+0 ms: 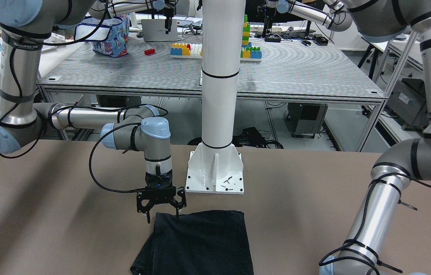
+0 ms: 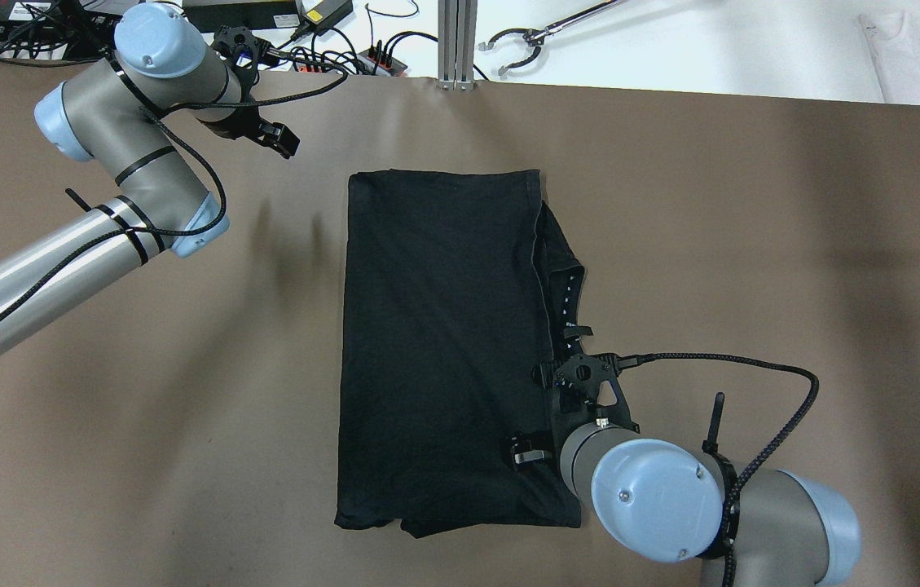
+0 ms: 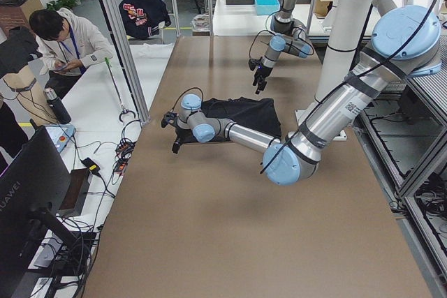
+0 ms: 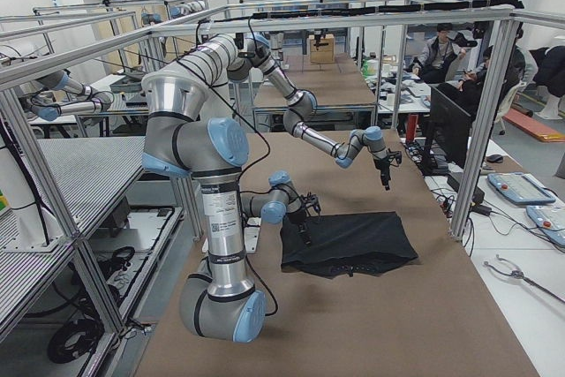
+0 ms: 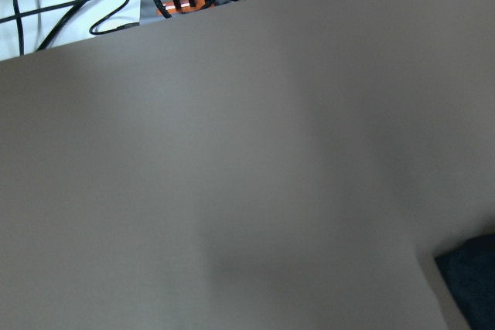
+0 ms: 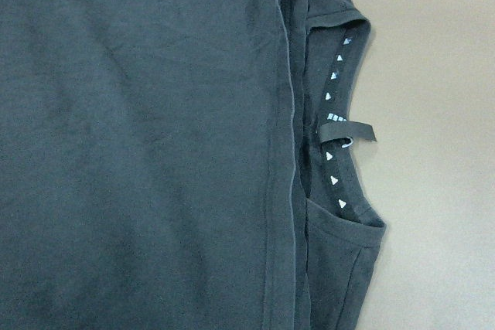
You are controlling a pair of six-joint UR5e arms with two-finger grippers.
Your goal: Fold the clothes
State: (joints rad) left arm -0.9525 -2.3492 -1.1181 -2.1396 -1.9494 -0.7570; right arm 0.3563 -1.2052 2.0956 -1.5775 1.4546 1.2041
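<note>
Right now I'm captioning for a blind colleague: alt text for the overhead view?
A folded black garment lies mid-table, collar at its right edge. The right gripper, jaws open, hangs over that edge; the left gripper is far left.

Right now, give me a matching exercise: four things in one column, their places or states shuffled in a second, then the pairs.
1. black soft fabric garment
2. white square pole base plate
3. blue patterned bag with white trim
4. right gripper

A. on the grey slatted table
B. jaws open at the garment's right edge
C. lying flat on the brown table
D. standing on the brown table, apart from the garment

Pairs: 1-C, 2-D, 3-A, 4-B
</note>
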